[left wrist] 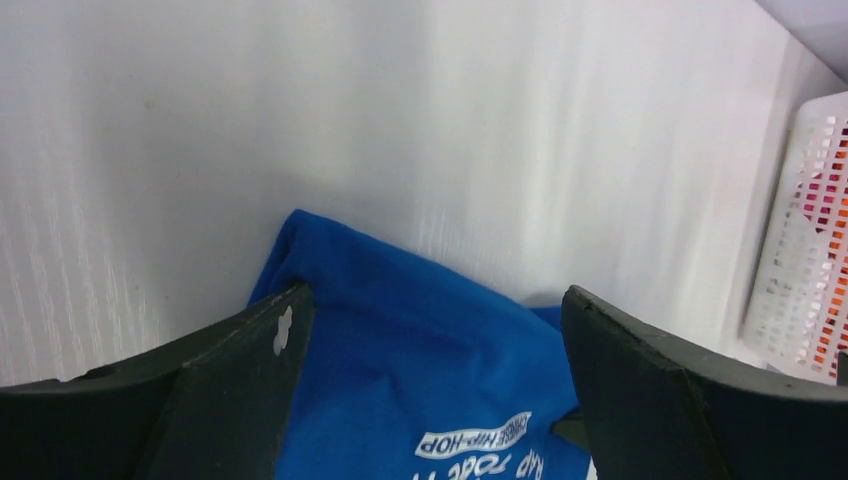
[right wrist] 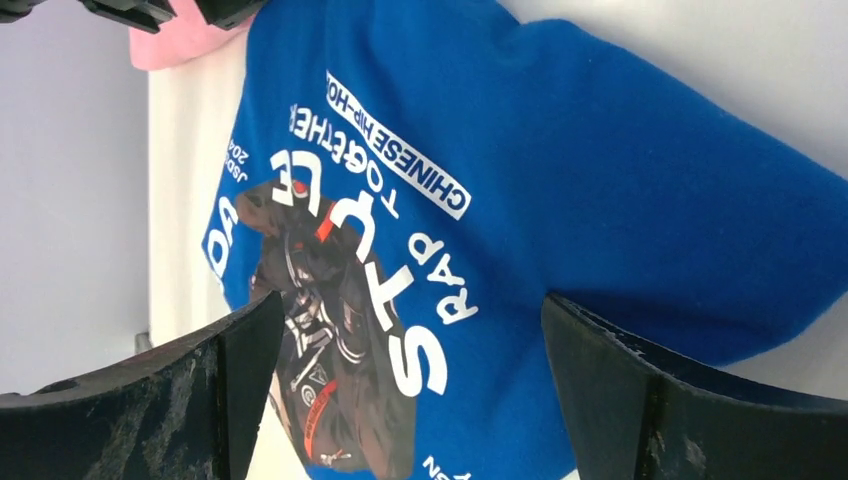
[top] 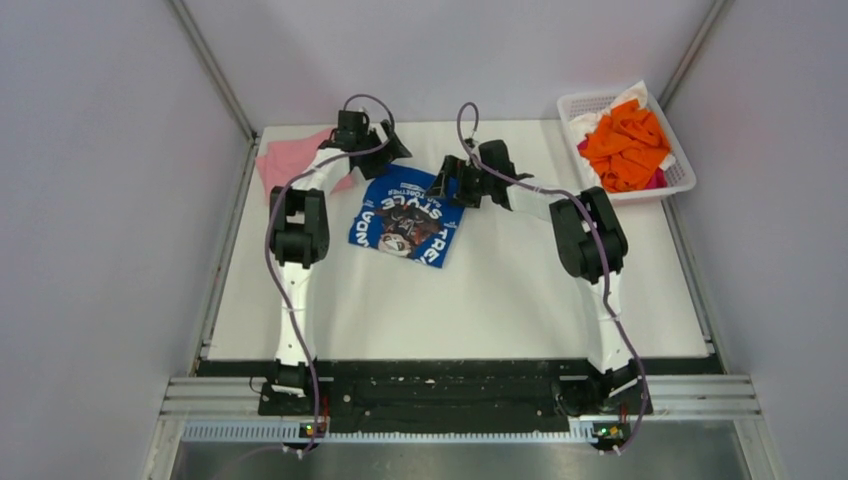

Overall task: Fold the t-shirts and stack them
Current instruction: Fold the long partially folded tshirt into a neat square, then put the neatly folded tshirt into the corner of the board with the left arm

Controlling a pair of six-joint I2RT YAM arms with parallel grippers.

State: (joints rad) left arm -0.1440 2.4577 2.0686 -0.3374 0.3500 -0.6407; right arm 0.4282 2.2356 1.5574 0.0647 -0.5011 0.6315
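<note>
The white desk (top: 500,310) carries everything, and the two black and white arms reach from its near edge toward its far half. The royal blue t-shirt (top: 405,215) lies flat on the far middle of the desk as a compact folded shape, a little turned, with its print facing up. The white letters "STYLE", "RAP" and "CHINESE HIP-HOP" go around a dark picture.

At the far right corner stands a white lattice basket (top: 688,178). Inside it there is a loose heap of orange t-shirts (top: 625,145), with a bit of white cloth at the far side of the heap.

The light pink t-shirt (top: 290,160) lies at the far left corner of the desk, partly hidden behind the left arm. In the right wrist view its edge shows just beside the blue t-shirt.

The left gripper (left wrist: 435,295) is over the far left edge of the blue t-shirt, with its fingers spread wide and nothing pinched between them. The right gripper (right wrist: 412,300) is over the right side of the same t-shirt, above the print, its fingers also spread wide and holding nothing
</note>
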